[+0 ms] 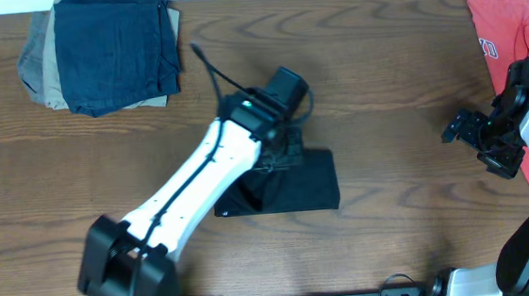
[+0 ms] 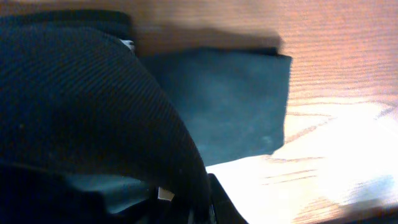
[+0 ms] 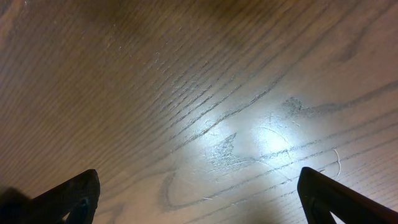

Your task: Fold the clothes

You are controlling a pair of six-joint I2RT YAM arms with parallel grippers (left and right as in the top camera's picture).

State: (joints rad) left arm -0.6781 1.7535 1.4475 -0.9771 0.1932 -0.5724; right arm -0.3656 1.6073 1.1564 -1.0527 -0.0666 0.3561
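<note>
The black T-shirt point(image 1: 301, 188) lies near the middle of the table point(image 1: 381, 63), already folded down to a compact dark rectangle, flat on the wood. Its far-left part is gathered and rises from the surface toward the left gripper point(image 1: 282, 148). The gripper sits over that far edge with its jaws clenched on the cloth. In the left wrist view the lifted fabric point(image 2: 81, 106) hangs close to the lens and hides the fingers. The flat part of the shirt point(image 2: 230, 99) lies beyond it with its right edge straight against the wood.

The left arm point(image 1: 192, 187), white with a black cable point(image 1: 209, 67) trailing from its wrist, reaches in from the near left.

The right gripper point(image 1: 452, 131) hangs well to the right of the shirt, released and spread wide, grasping nothing. In its own wrist view, the right gripper point(image 3: 199, 208) looks down on bare wood, with a bright glare patch between its finger tips.

The tabletop is dark brown wood with strong grain and a slight sheen. At its far left corner sits a stack of folded garments point(image 1: 115, 46), dark blue on top, tan and grey beneath. A red T-shirt point(image 1: 510, 25) lies crumpled at the far right edge, beside the right arm.
</note>
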